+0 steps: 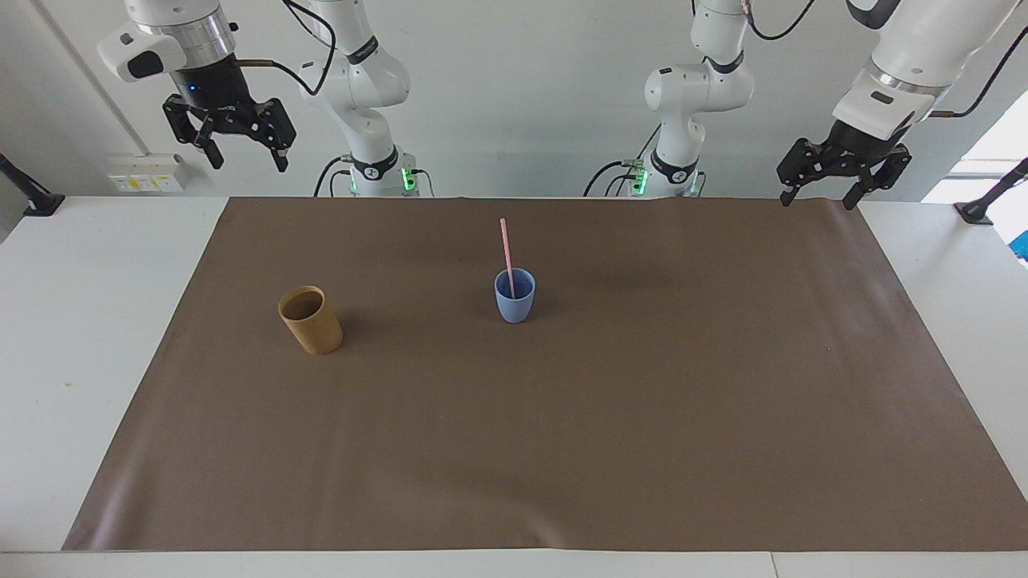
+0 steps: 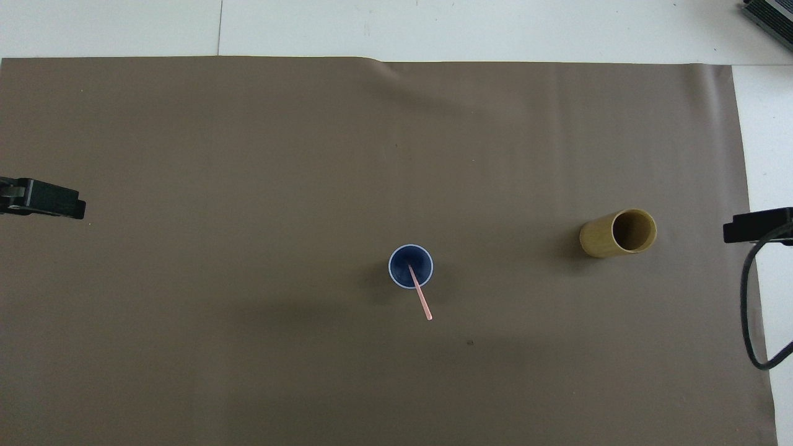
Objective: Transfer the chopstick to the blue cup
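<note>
The pale-pink chopstick [image 1: 506,247] stands in the light-blue cup [image 1: 514,298] near the middle of the brown mat, leaning on the rim; both show in the overhead view, chopstick [image 2: 421,298] and cup [image 2: 411,267]. My right gripper [image 1: 245,155] is open and empty, raised high at the right arm's end of the table; only its tip shows in the overhead view [image 2: 753,225]. My left gripper [image 1: 819,193] is open and empty, raised over the mat's edge at the left arm's end; it waits there, its tip in the overhead view [image 2: 46,201].
A tan-brown cup [image 1: 310,320] stands empty on the brown mat [image 1: 562,449], toward the right arm's end; it also shows in the overhead view [image 2: 618,233]. A black cable [image 2: 749,310] hangs from the right arm over the mat's edge.
</note>
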### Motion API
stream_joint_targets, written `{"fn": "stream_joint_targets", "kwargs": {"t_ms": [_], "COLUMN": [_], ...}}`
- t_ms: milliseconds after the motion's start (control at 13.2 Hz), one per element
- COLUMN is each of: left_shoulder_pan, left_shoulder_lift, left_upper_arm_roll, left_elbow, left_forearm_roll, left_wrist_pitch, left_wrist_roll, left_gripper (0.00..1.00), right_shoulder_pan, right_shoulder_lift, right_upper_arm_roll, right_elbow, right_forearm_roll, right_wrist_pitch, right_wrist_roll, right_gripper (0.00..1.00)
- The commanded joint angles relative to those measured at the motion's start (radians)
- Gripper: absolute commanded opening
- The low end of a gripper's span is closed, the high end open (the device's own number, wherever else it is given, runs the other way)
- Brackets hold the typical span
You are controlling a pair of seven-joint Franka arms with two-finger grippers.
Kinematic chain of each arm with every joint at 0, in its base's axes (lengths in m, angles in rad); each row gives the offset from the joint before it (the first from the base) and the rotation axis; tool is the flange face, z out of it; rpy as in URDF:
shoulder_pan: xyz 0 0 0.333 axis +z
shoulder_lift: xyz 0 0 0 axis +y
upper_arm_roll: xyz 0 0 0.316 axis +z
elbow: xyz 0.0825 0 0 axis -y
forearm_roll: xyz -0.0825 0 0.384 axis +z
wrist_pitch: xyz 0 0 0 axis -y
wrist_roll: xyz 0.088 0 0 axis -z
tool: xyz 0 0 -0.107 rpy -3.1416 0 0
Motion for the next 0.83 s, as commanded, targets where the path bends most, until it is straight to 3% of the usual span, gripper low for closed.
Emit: {"fn": "stream_joint_targets", "kwargs": {"t_ms": [0, 755], "left_shoulder_pan": [0.012, 0.012], "left_shoulder_lift": [0.000, 0.000], "left_upper_arm_roll": [-0.008, -0.010], "left_elbow": [0.018, 0.018], "left_forearm_roll": [0.010, 0.010], "left_wrist_pitch": [-0.025, -0.025], "left_wrist_roll": [0.009, 0.006], "left_gripper": [1.00, 1.00], "right_shoulder_pan": [-0.002, -0.002], "right_shoulder_lift": [-0.017, -0.016], "right_upper_arm_roll": [0.002, 0.003], "right_elbow": [-0.025, -0.017], "right_forearm_roll": [-0.007, 0.001], "right_wrist_pitch": [-0.009, -0.022], "right_wrist_roll": [-0.031, -0.052], "right_gripper": [1.00, 1.00]}}
